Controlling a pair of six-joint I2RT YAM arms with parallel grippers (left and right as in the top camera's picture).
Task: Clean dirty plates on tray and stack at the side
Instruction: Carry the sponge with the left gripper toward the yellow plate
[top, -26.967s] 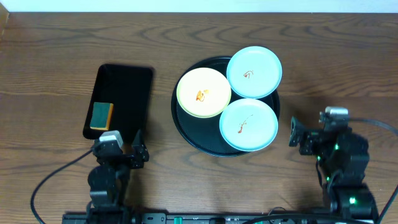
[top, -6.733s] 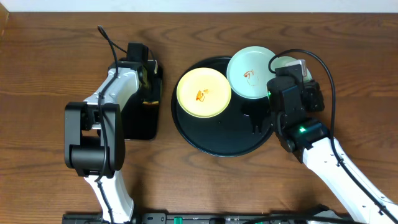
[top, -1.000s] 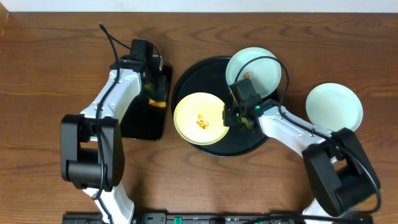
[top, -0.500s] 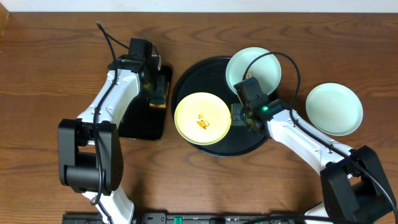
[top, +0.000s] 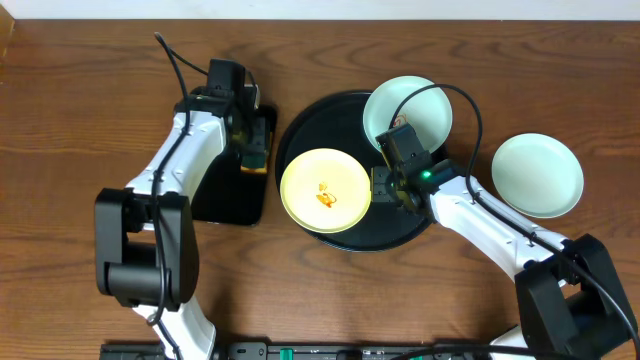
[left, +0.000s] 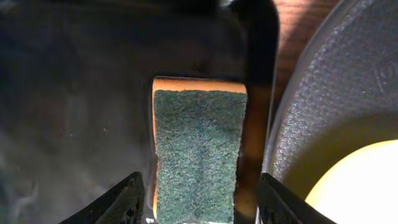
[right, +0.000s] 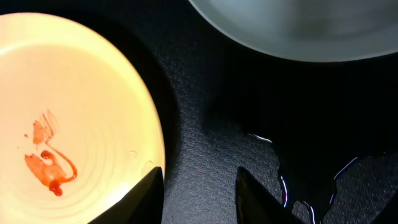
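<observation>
The pale yellow plate (top: 326, 190) with an orange-brown smear lies on the left of the round black tray (top: 375, 232), its rim just inside the tray's left edge. A mint plate (top: 407, 113) sits at the tray's back right. Another mint plate (top: 537, 175) rests on the table to the right. My right gripper (top: 380, 187) is low over the tray floor (right: 211, 124), open, one fingertip at the yellow plate's (right: 68, 112) rim, gripping nothing. My left gripper (left: 202, 202) is open astride the green-and-orange sponge (left: 199, 146), with a gap on each side.
The rectangular black tray (top: 215, 190) stands left of the round one and holds the sponge (top: 256, 152) near its right edge. Wet streaks (right: 292, 186) glint on the round tray's floor. A black cable loops over the back mint plate.
My right gripper has opened and drawn slightly right, leaving the yellow plate lying on the tray. My left jaws have widened off the sponge, which now rests in the rectangular tray.
</observation>
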